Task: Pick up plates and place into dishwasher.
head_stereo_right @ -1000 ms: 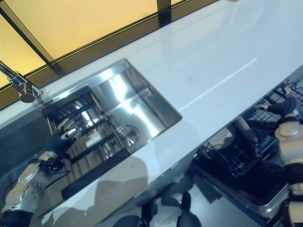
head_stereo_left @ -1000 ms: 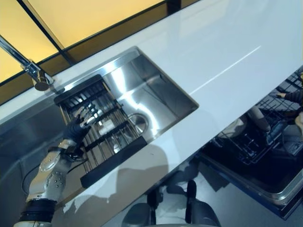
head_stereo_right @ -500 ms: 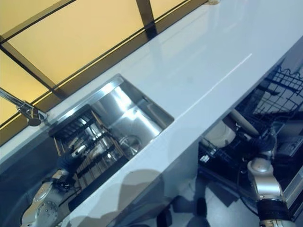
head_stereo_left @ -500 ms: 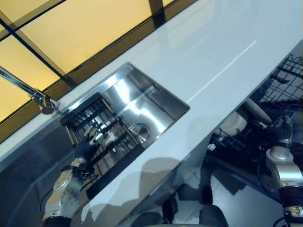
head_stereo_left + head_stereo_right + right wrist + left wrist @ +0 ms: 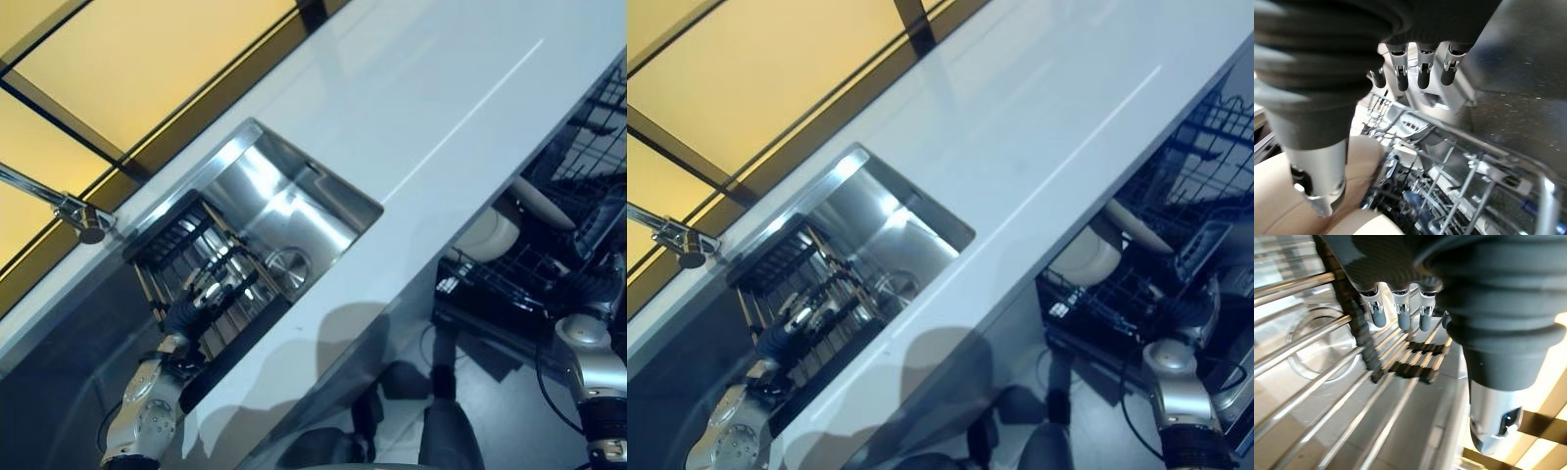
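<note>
White countertop (image 5: 411, 108), glossy and long, runs diagonally across the head views, backed by amber-yellow wall panels (image 5: 127, 59) set in dark frames. Sunk into it is a rectangular stainless-steel sink (image 5: 284, 211) with a round drain (image 5: 287, 262), and a chrome tap (image 5: 59, 201) reaches over the end of the sink on the robot's left.

Across that same end of the sink lies a black-framed wire drying rack (image 5: 196, 284) with steel rods. The left hand (image 5: 201, 305) rests low over this rack, above its rods; in the left wrist view its fingers (image 5: 1400, 316) point out nearly straight over the rods and the thumb (image 5: 1491, 421) stands apart beside them, with nothing held between them.

Below the counter edge, on the robot's right, stands the open dishwasher, its dark wire lower basket (image 5: 1117, 304) pulled out. Cream-coloured round plates (image 5: 1087, 257) stand on edge in the basket (a pale curved rim (image 5: 1283, 196) also shows close by in the right wrist view). The right hand (image 5: 1190, 311) hovers at the near side of the basket, just beside the plates; its fingers (image 5: 1422, 68) hang loosely extended over the wire tines (image 5: 1464, 171), the thumb close to the pale rim, and it grips nothing.
</note>
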Robot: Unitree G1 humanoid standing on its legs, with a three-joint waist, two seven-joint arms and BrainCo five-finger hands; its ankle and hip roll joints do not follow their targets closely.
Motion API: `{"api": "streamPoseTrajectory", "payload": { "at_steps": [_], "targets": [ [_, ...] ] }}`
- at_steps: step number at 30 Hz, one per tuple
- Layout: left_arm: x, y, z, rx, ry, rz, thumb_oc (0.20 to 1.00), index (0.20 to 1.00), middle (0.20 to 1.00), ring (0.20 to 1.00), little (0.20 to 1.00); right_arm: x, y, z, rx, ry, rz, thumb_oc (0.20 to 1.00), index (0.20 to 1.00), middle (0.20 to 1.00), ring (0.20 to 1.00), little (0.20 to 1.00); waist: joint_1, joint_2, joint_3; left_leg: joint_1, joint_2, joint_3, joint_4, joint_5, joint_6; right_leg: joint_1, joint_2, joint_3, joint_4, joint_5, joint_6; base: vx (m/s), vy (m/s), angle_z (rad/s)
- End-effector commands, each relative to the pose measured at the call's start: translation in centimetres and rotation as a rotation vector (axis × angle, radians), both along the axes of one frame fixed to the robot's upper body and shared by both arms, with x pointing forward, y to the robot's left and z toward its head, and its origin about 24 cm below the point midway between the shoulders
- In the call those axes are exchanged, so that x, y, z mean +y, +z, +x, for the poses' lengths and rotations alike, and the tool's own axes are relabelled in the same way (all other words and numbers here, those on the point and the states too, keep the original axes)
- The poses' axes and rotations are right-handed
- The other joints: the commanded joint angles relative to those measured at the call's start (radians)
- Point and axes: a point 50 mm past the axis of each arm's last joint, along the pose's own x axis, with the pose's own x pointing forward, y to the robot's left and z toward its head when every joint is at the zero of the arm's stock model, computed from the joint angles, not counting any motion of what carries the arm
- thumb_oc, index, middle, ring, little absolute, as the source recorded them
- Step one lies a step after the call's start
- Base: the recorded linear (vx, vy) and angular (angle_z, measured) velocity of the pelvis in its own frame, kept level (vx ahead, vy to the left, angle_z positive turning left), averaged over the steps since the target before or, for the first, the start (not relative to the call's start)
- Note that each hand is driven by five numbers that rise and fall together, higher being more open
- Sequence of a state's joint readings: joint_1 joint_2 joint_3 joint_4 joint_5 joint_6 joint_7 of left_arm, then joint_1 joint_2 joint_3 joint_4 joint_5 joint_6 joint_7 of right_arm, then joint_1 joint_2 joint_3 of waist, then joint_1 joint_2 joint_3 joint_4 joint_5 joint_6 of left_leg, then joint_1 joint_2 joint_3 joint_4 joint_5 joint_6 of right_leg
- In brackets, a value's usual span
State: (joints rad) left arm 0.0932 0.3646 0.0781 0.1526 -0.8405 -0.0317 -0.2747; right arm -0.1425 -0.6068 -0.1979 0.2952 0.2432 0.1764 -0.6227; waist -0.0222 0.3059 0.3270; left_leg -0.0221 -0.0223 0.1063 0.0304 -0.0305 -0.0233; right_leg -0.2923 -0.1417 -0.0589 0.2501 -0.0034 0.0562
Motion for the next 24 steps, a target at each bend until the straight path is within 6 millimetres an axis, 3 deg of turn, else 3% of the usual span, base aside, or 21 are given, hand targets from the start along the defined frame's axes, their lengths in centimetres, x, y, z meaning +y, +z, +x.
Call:
{"api": "streamPoseTrajectory", "payload": {
  "at_steps": [1,8,15,24],
  "targets": [
    [0.7,0.9,0.2,-0.077,0.043,0.013,1.0,1.0,1.0,1.0,1.0,-0.3,3.0,1.2,-0.186,-0.04,0.01,1.0,1.0,1.0,1.0,1.0,-0.023,-0.016,0.012,-0.124,-0.039,0.009,0.148,-0.046,0.012,0.054,-0.026,-0.003,-0.038,-0.064,0.008,-0.08,0.007,0.03],
    [-0.5,1.5,0.9,-0.109,0.024,-0.008,1.0,1.0,1.0,1.0,1.0,0.8,2.9,3.3,-0.217,-0.034,0.122,1.0,1.0,1.0,1.0,1.0,-0.023,0.029,0.058,-0.176,-0.05,0.009,0.171,-0.038,0.009,-0.015,-0.036,0.008,0.003,-0.069,0.0,-0.06,0.008,0.0],
    [-1.8,2.5,1.6,-0.133,-0.015,-0.017,1.0,1.0,1.0,1.0,1.0,2.8,2.1,6.3,-0.162,0.147,0.323,1.0,1.0,1.0,1.0,1.0,-0.008,0.059,0.098,-0.23,-0.058,0.002,0.185,-0.026,0.007,-0.085,-0.043,0.018,0.037,-0.07,-0.008,-0.05,-0.011,-0.04],
    [-2.8,3.6,2.6,-0.151,-0.041,-0.023,1.0,1.0,1.0,1.0,1.0,5.6,4.4,9.7,-0.165,0.365,0.388,1.0,1.0,1.0,1.0,1.0,0.016,0.075,0.122,-0.279,-0.064,-0.009,0.188,-0.009,0.005,-0.151,-0.051,0.015,0.072,-0.073,-0.009,-0.02,-0.004,-0.03]
  ]
}}
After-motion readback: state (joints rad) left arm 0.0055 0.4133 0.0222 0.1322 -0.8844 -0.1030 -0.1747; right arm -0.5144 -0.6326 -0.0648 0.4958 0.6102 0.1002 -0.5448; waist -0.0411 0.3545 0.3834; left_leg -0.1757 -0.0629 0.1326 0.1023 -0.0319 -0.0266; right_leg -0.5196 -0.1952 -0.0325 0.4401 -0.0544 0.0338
